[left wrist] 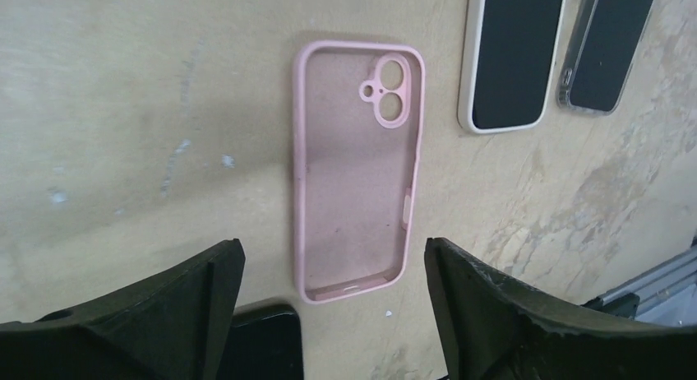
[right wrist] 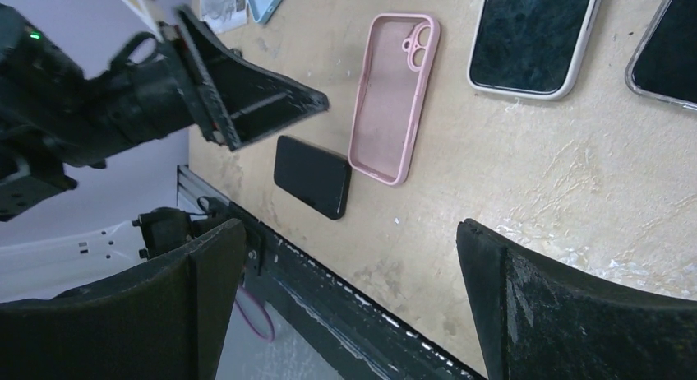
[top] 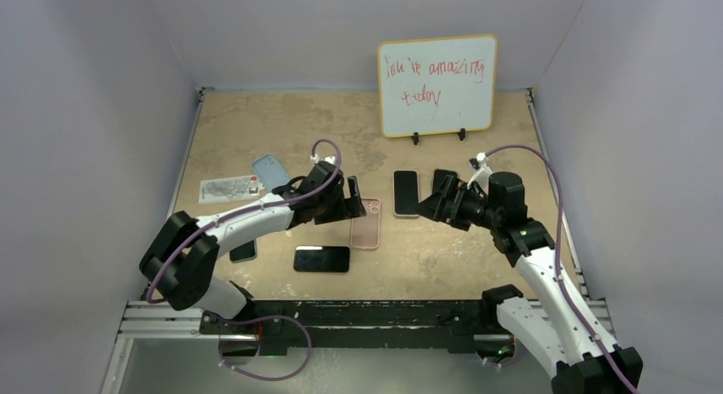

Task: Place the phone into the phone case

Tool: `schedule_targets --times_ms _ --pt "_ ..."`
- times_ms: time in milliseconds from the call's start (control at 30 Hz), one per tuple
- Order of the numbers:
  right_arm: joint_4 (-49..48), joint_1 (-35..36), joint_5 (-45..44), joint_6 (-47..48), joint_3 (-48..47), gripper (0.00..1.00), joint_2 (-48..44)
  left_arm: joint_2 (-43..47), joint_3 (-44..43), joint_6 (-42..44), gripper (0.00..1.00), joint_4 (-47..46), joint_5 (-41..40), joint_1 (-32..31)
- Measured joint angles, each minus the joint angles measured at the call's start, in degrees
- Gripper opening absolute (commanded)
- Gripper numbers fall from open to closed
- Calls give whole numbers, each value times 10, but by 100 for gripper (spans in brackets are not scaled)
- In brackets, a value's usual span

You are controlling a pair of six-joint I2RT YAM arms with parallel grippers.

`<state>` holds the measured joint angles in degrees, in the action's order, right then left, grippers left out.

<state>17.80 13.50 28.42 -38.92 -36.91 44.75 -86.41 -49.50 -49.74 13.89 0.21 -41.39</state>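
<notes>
Table (top: 256, 121): tan and scuffed, carried all the items.
Whiteboard (top: 436, 85): stood upright at the far edge, red handwriting on it.
Left gripper (left wrist: 333, 248): released, jaws spread wide with nothing between them; hovered by the left side of the phone case.
Right gripper (right wrist: 352, 228): released, jaws wide and empty; sat right of centre, pointing left toward the left gripper.
Phone case (left wrist: 355, 174): pink, empty, lay flat with its open side up at mid-table, camera cut-out at the far end.
Phone (top: 321, 258): black, lay flat on the table just beside the case's near-left corner, outside the case.
White-cased phone (left wrist: 511, 55): screen up, right of the pink case.
Clear-cased phone (left wrist: 608, 47): just right of the white-cased one.
Blue case (top: 270, 170): far left, by the left arm.
</notes>
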Motion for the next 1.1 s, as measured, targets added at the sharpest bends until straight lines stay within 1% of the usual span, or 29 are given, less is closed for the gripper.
schedule_targets --times_ms 167,333,433,533,633,700,800,933,1100 --pt "-1 1 12 4 0 99 9 57 -1 19 87 60 -31 23" --pt "-11 7 21 3 0 99 15 114 28 30 84 102 -35 55" --pt "-26 17 23 -3 2 94 21 148 51 47 82 131 -34 86" --pt "-43 43 19 -12 9 87 30 156 62 70 79 143 -17 118" --pt "-60 96 1 -22 9 77 56 143 64 92 76 144 18 149" --pt "-76 145 -17 -31 10 68 76 127 64 104 72 140 42 163" --pt "-106 216 -43 -47 16 58 106 97 67 120 67 134 75 176" --pt "-164 317 -91 -73 30 47 163 64 68 139 66 132 86 179" --pt "-238 434 -149 -87 35 39 255 47 67 156 66 135 86 183"
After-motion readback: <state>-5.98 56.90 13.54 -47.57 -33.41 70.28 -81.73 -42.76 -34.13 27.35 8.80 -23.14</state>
